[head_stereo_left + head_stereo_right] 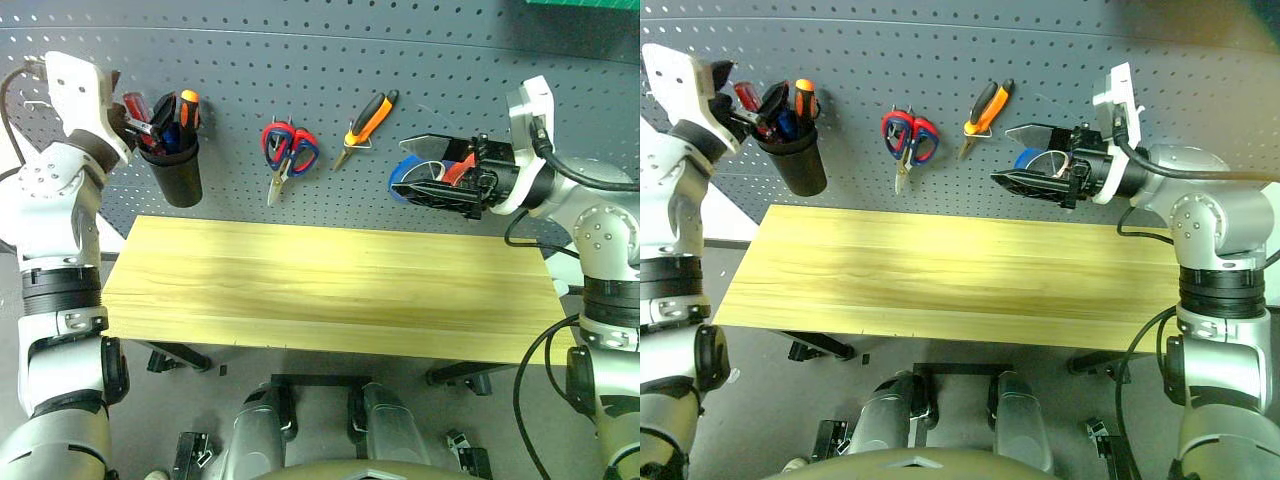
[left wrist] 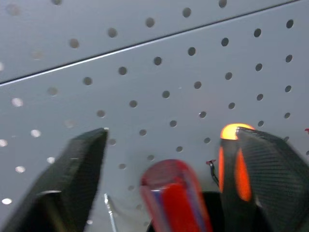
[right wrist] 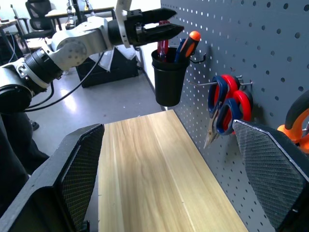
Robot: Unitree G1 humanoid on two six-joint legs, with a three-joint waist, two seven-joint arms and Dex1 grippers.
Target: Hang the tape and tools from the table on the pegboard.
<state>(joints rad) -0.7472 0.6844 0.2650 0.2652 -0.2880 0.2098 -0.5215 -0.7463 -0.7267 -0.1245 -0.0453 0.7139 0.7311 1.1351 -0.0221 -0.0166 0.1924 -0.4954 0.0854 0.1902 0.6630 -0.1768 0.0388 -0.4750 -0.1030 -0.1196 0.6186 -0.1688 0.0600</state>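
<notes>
The table (image 1: 330,290) is a long board of light yellowish wood, and its whole top is bare from the front edge to the back edge, so there is much free room over it. The back edge lies close under the pegboard (image 1: 330,80), a dark grey panel with rows of small holes.

On the pegboard I count one black cup (image 1: 177,170), one pair of scissors (image 1: 286,152) with red and blue handles, one pair of pliers (image 1: 368,122) with orange and black handles, and one blue roll (image 1: 405,178) partly hidden behind the right gripper. Three screwdrivers stand in the cup: the red-handled screwdriver (image 2: 173,193), an orange one (image 3: 192,41) and a blue one (image 3: 181,48).

The left gripper (image 2: 164,164) is just above the cup with its two fingers spread wide on both sides of the red handle, not touching it. The right gripper (image 1: 1035,158) is level in front of the blue roll, open and empty
</notes>
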